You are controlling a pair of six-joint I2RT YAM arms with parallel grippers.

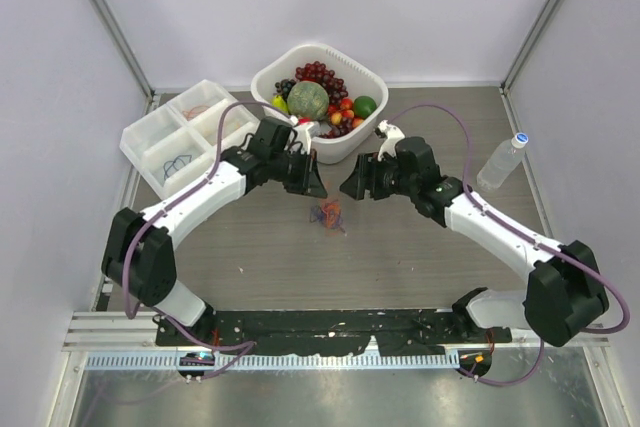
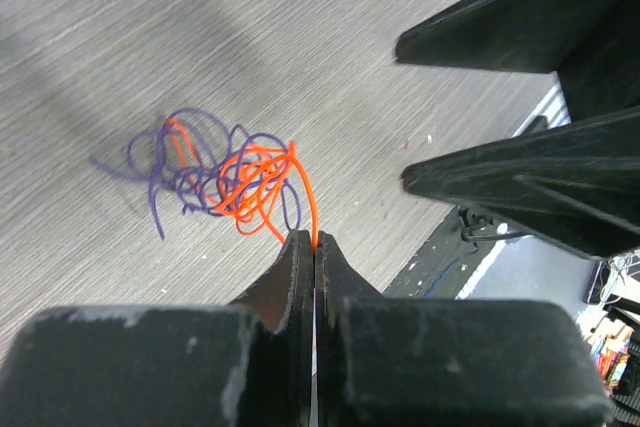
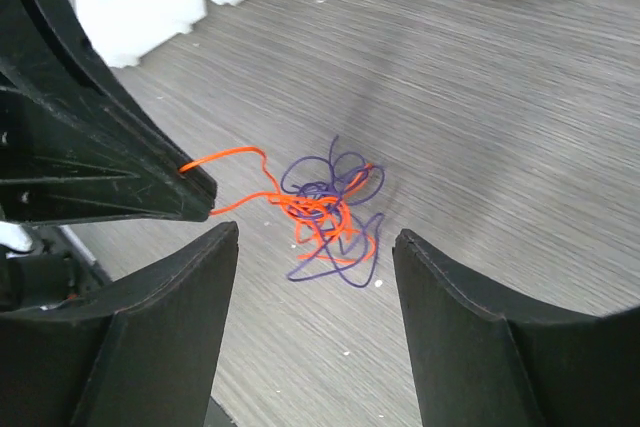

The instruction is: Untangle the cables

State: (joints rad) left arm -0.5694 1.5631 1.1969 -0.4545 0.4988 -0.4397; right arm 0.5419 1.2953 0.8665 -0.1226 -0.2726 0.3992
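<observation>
With the left gripper [image 2: 315,239] pinching the orange cable [image 2: 305,202], draw slowly away from the tangle [image 1: 328,214] in the middle of the table [image 1: 250,257], then close the wide-open right gripper [image 3: 315,237] on the purple cable [image 3: 335,172].

Left pincer [image 2: 315,245] pressed flat shut (no gap at all), right pincer [image 3: 316,239] spread wide; both tilt downward and inward, tips nearly facing.
</observation>
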